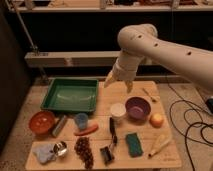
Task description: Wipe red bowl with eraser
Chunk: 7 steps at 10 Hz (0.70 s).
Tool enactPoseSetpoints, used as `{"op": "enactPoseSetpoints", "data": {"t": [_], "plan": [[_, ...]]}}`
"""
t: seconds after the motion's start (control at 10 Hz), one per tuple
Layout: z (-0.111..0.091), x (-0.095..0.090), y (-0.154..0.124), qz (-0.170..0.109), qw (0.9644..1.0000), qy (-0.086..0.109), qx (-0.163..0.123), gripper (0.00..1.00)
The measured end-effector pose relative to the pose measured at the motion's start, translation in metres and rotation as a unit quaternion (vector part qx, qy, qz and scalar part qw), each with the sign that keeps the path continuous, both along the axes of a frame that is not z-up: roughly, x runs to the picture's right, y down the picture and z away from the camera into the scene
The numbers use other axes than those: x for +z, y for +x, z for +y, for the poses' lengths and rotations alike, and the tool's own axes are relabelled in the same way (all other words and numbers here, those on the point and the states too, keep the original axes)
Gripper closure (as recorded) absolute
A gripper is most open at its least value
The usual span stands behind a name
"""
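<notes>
The red bowl (41, 121) sits at the table's left edge, upright and empty. The eraser (59, 125), a small grey block, lies right beside it on its right; I cannot tell whether they touch. My gripper (118, 84) hangs from the white arm above the back middle of the table, right of the green tray (70, 94). Its fingers point down, stand apart and hold nothing. It is well up and to the right of both bowl and eraser.
A purple bowl (137, 107), white cup (118, 110), blue cup (81, 120), carrot (86, 131), grapes (83, 150), metal cup (60, 148), green sponge (133, 144), orange (157, 120) and black brush (113, 131) crowd the table. Cables lie on the floor at the right.
</notes>
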<state>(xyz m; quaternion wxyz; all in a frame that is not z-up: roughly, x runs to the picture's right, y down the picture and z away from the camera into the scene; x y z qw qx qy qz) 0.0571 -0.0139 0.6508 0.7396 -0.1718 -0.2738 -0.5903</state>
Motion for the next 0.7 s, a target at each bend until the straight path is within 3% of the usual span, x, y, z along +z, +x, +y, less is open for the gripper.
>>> {"op": "enactPoseSetpoints", "data": {"t": [0.3, 0.5, 0.7], "plan": [[0.003, 0.011, -0.048, -0.032, 0.9987, -0.015, -0.036, 0.34], [0.006, 0.017, -0.108, -0.058, 0.9958, -0.030, -0.064, 0.34], [0.010, 0.022, -0.150, -0.078, 0.9922, -0.047, -0.085, 0.34]]}}
